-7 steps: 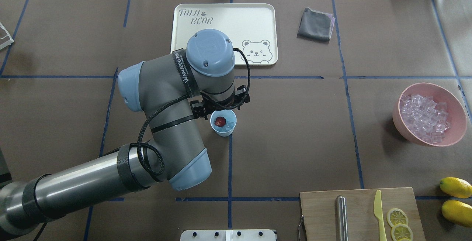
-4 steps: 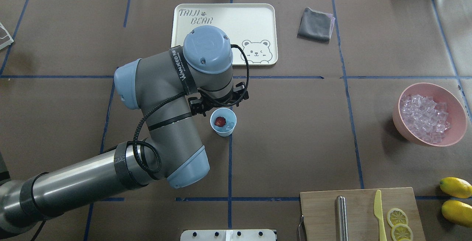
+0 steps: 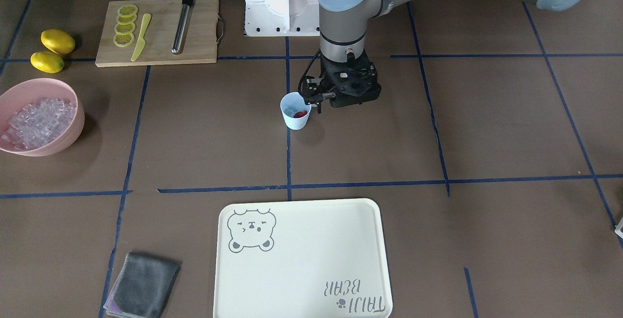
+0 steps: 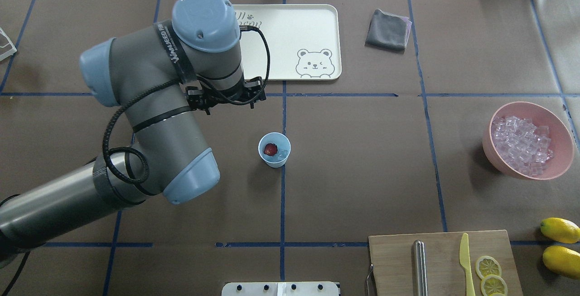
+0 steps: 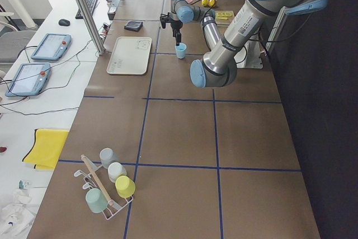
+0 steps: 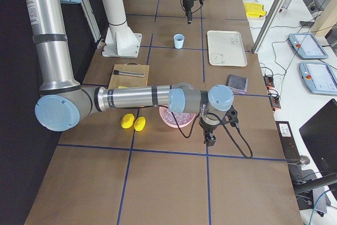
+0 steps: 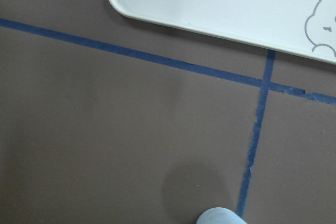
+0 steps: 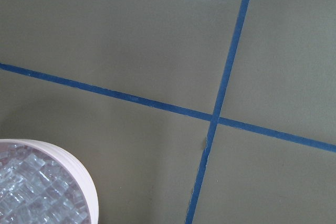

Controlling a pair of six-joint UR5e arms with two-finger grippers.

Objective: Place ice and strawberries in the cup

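Note:
The pale blue cup (image 4: 274, 150) stands mid-table, also in the front view (image 3: 295, 116) and at the bottom edge of the left wrist view (image 7: 220, 216). In it lie the dark-red strawberry (image 4: 270, 149) and a clear ice cube (image 4: 282, 154). My left gripper (image 4: 225, 98) hangs mostly hidden under its wrist, a little beyond and to the left of the cup and apart from it; it looks open and holds nothing. My right gripper (image 6: 209, 139) hangs beside the pink bowl (image 4: 485, 144) of ice (image 4: 521, 144); whether it is open or shut I cannot tell.
A cream bear tray (image 4: 294, 28) lies beyond the cup, partly under my left wrist. A grey cloth (image 4: 387, 31) lies at the far right. A cutting board (image 4: 394, 259) with a knife, a rod and lemon slices lies at the near right, beside two lemons (image 4: 559, 230).
My left arm has drawn away from the cup, up and to the left, toward the tray's corner. The cup with the strawberry and ice has not moved.

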